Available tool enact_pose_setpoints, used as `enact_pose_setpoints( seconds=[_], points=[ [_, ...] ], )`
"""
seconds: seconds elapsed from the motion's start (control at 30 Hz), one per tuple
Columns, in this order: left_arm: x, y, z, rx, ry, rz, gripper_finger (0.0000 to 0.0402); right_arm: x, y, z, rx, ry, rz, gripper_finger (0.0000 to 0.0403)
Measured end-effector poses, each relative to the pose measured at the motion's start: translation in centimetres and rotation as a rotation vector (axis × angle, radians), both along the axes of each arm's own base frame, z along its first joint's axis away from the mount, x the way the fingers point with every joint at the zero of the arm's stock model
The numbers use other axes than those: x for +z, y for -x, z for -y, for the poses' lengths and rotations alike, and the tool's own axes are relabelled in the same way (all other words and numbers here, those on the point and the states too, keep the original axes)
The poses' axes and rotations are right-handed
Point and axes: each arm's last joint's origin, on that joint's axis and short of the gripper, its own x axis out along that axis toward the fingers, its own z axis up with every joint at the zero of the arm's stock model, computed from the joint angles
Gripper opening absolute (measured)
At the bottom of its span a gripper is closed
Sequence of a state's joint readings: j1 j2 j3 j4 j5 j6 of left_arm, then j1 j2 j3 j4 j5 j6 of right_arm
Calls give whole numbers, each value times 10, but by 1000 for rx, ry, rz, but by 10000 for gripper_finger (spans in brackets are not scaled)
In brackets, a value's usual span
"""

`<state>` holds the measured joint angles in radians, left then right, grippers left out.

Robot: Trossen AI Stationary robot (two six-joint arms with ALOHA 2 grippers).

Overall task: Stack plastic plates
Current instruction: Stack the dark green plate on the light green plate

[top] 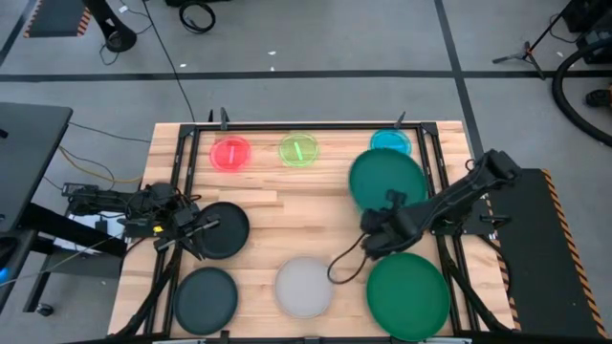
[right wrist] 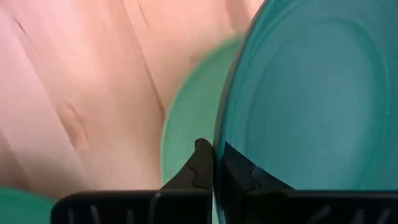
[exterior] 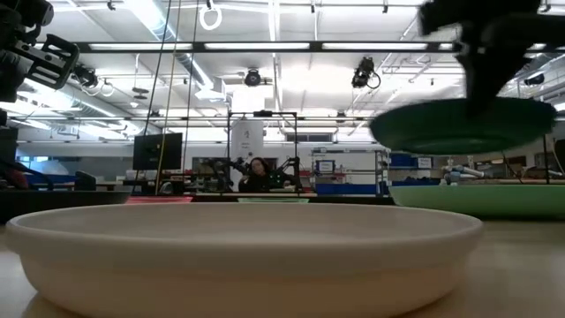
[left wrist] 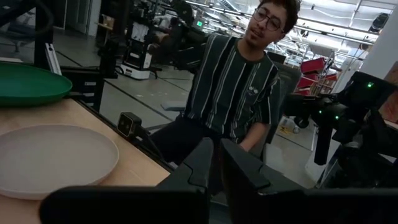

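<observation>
The right tool pinches the rim of a dark green plate, held off the worktop above a mint plate; carry it level, centre it over the lower green plate before letting go; its arm reaches in from the right, elbow bent; the left tool, pressed together, holds nothing

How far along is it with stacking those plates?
Early, by the look of it. The right gripper holds a large green plate by its rim, lifted above a paler green one. The left gripper is empty. Another green plate, two black ones, the grey plate and three small coloured ones lie single.
</observation>
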<state>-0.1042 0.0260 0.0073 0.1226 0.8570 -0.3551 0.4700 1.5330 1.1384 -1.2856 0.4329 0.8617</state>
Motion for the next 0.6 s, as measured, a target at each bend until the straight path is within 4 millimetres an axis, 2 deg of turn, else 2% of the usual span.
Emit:
enact_pose_setpoints(
  seconds=[0.17,0.4,0.5,0.6],
  points=[
    [0,0,0,0,0,0,38,-20,14,12,-98,-72,27,12],
    [0,0,0,0,0,1,38,-54,10,17,-62,-137,-21,21],
    [0,0,0,0,0,0,38,-60,6,16,-48,-119,-57,34],
    [0,0,0,0,0,0,38,-56,2,13,-30,-137,-48,61]
  ],
)
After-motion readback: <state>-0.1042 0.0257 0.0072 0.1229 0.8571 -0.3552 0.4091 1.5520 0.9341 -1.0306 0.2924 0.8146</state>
